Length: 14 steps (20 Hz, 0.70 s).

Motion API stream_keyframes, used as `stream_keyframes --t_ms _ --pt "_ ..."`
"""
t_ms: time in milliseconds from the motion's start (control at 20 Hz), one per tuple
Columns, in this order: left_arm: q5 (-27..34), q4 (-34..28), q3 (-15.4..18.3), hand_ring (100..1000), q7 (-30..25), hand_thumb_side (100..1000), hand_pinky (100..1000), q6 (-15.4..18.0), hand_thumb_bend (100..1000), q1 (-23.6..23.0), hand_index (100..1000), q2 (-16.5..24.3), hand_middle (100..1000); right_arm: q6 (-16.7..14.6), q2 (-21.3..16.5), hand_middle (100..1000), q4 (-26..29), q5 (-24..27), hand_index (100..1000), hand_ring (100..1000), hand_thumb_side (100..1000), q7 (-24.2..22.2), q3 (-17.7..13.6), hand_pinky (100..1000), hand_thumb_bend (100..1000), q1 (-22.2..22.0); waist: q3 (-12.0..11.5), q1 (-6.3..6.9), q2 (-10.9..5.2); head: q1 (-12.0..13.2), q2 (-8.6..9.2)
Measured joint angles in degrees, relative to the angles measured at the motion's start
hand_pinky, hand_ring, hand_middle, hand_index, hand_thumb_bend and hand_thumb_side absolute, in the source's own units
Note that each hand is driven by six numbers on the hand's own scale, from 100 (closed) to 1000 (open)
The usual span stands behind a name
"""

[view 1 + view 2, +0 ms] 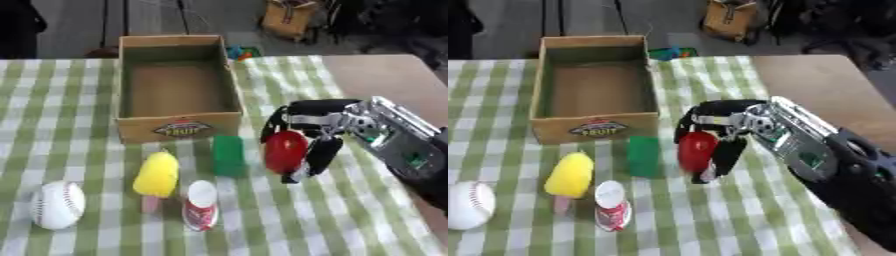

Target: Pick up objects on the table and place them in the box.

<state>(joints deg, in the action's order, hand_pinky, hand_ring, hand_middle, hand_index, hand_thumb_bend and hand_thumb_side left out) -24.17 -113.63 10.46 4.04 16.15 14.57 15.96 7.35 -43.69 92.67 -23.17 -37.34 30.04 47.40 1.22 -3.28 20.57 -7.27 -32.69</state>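
My right hand (319,131) reaches in from the right, its fingers curled round a red rounded object (284,151) just above the cloth. Left of it a green block (228,155) lies on the table. A yellow ice-lolly toy (157,176) with a pink stick, a red-and-white paper cup standing upside down and a white baseball (58,204) are further left. The open cardboard box (178,126) stands behind them with nothing visible inside. My left hand is out of sight.
A green-and-white checked cloth (52,125) covers the table; bare brown tabletop (385,75) shows at the far right. A brown bag (287,19) and small coloured items (241,52) sit on the floor beyond the far edge.
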Motion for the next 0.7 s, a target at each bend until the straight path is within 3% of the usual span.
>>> stream_keyframes --t_ms 550,700 --pt "0.0 0.0 0.0 639 -0.5 928 762 -0.1 100 -0.4 676 0.1 597 2.0 -4.2 486 6.2 3.9 536 476 211 0.3 -0.7 100 166 4.9 0.2 -0.98 -0.81 0.2 -0.49" --pt "0.0 0.0 0.0 639 -0.6 927 761 -0.1 100 -0.5 676 0.1 597 2.0 -4.5 486 6.8 4.1 533 475 215 0.4 -1.0 100 168 8.0 0.1 -1.27 -1.07 0.2 -0.54"
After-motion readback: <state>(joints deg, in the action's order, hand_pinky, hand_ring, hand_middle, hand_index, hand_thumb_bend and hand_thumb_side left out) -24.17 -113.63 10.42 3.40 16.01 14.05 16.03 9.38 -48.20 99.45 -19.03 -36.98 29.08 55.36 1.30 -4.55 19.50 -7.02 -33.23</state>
